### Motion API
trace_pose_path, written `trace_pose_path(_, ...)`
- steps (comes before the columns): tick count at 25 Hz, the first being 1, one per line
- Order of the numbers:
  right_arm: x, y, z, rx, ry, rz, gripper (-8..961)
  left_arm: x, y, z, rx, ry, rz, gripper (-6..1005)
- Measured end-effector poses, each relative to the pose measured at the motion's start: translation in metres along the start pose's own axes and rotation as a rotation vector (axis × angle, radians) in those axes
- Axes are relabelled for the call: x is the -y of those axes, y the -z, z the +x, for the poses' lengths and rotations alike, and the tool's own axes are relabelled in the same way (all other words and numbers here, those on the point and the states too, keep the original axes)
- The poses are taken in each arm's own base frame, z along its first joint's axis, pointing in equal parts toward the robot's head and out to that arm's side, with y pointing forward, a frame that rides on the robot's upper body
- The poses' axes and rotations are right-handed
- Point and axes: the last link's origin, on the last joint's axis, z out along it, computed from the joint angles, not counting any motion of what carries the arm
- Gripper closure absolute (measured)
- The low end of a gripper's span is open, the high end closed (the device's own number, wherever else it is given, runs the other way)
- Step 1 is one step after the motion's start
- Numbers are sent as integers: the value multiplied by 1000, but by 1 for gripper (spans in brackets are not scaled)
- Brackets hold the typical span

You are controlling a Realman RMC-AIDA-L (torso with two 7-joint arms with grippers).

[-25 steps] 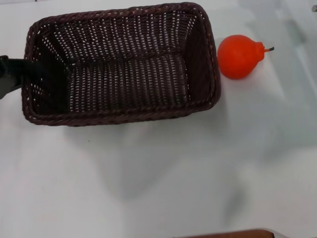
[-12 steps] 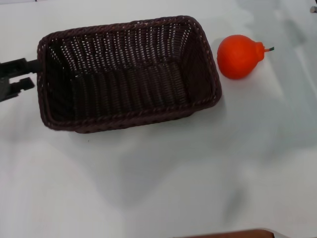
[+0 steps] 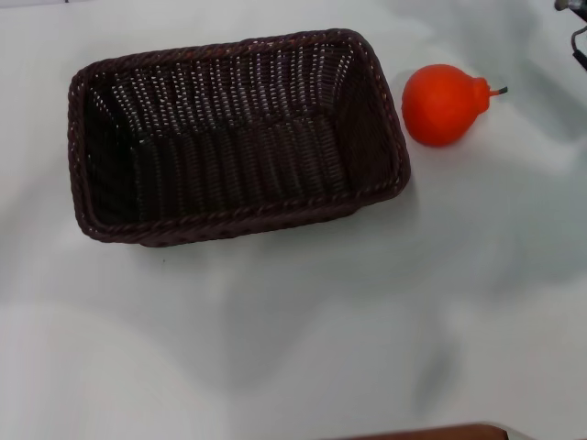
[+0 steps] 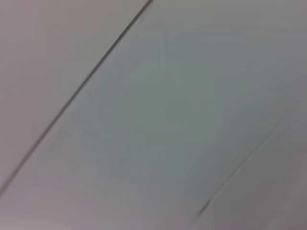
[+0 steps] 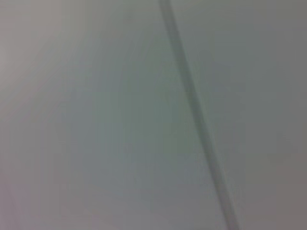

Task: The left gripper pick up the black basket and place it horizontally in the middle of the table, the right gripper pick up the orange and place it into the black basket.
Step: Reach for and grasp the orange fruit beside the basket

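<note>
The black basket (image 3: 234, 137) rests flat on the white table (image 3: 293, 330), long side across the head view, left of centre, open side up and empty. The orange (image 3: 445, 104) lies on the table just right of the basket's right end, apart from it, stem pointing right. A small dark piece of my right gripper (image 3: 581, 41) shows at the top right corner, beyond and to the right of the orange. My left gripper is out of view. Both wrist views show only a pale blank surface with a thin line.
A brown edge (image 3: 431, 433) shows at the bottom of the head view. Nothing else stands on the table.
My left gripper has let go of the basket's left end and drawn off to the left, out of view. The basket has settled flat. A piece of my right gripper has come in at the top right.
</note>
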Motion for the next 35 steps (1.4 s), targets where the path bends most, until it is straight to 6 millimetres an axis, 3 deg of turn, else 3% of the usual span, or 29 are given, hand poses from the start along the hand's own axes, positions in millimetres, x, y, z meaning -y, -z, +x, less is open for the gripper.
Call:
trace_pose_path(6, -16, 4, 40, 276, -23, 172, 12, 1, -6, -15, -245, -215, -80, 362)
trace_pose_path(10, -25, 2, 70, 516, 41, 180, 12, 0, -15, -25, -313, -270, -92, 261)
trace_pose_path(16, -19, -6, 81, 888, 203, 136, 11, 2, -24, -27, -322, -281, -85, 133)
trace_pose_path(23, -1, -19, 60, 1073, 300, 140, 11, 4, -28, -29, -322, -260, -75, 114)
trace_pose_path(35, 21, -43, 7, 1096, 338, 185, 23, 6, -29, -37, -310, -221, -69, 118)
